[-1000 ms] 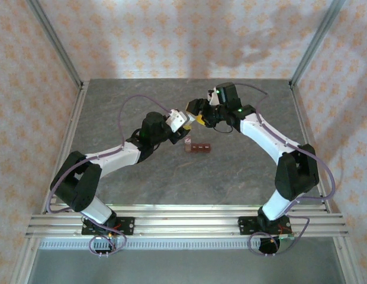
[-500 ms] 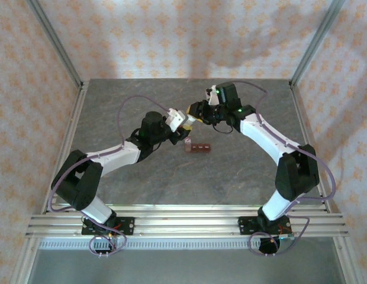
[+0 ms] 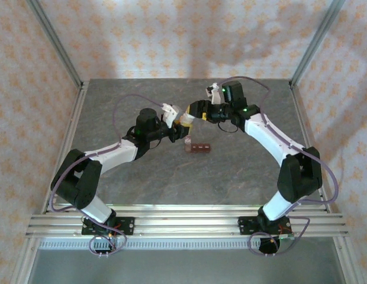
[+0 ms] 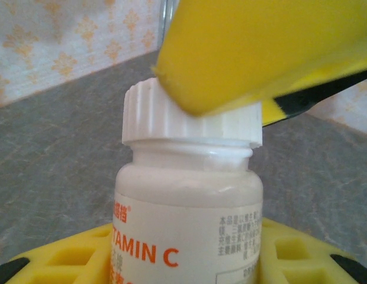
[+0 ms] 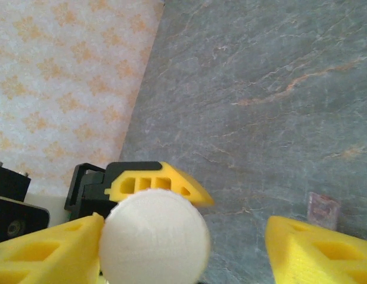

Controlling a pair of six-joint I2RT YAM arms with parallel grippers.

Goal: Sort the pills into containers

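Observation:
My left gripper (image 4: 189,263) is shut on a white bottle (image 4: 189,219) with orange "VITAMIN C" lettering, held upright above the table. Its ribbed white cap (image 4: 183,118) is on. My right gripper (image 5: 183,251) stands open around the cap (image 5: 155,236): one yellow finger (image 5: 47,248) rests against it, the other finger (image 5: 319,251) is well apart. From above, the two grippers meet at mid-table, left gripper (image 3: 176,118) and right gripper (image 3: 192,112). The containers (image 3: 199,147), a dark red-brown strip, lie on the table just in front of them. The pills are out of view.
The grey stone-patterned table (image 3: 242,171) is bounded by aluminium rails (image 3: 171,222) in front and patterned walls around. A small reddish piece (image 5: 324,208) at the end of the containers strip lies on the table below the right gripper.
The right gripper's jaws have opened wide around the cap. Both grippers and the bottle have risen slightly.

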